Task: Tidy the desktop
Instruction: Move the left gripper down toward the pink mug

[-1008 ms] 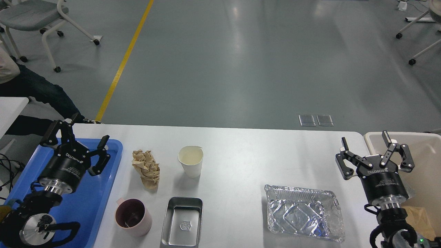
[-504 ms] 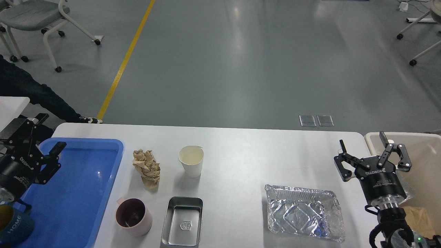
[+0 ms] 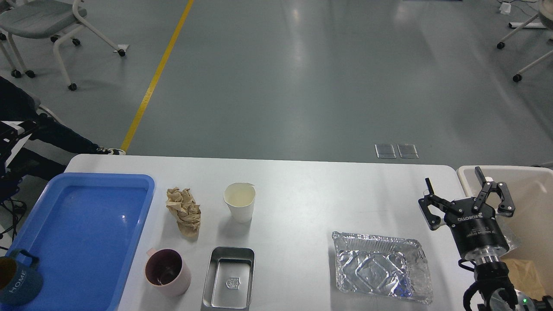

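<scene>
On the white surface [image 3: 302,194], which fills the lower half of the head view, several items are spread. At the left edge a blue tray [image 3: 82,242] is laid, w/ a dark blue mug [image 3: 17,283] marked "HOME" set in its near-left corner, partly cut by the frame. Just right of the tray a crumpled brown paper ball [image 3: 184,211] is seen, and right of that a white paper cup [image 3: 239,202] is stood upright, apart from the paper. Nearer the camera a pink mug [image 3: 167,272] is placed upright, something dark inside that can't be made out. Beside it, not touching, a rectangular metal tin [image 3: 229,277] is laid open side up. Well to the right a crinkled foil tray [image 3: 382,267] is rested flat.

The right end effector [image 3: 468,196] is held above the surface's right edge, approx. between the foil tray and a beige bin [image 3: 525,190] standing just off the surface's right end; its fingers are spread wide, nothing between them. Brown paper is seen inside the bin, behind the arm.

The left end effector is only partly seen; its black fingers are visible at the left frame edge.

Beyond the surface a grey floor w/ a yellow line [image 3: 157,73] is visible, and chairs at the top corners.
</scene>
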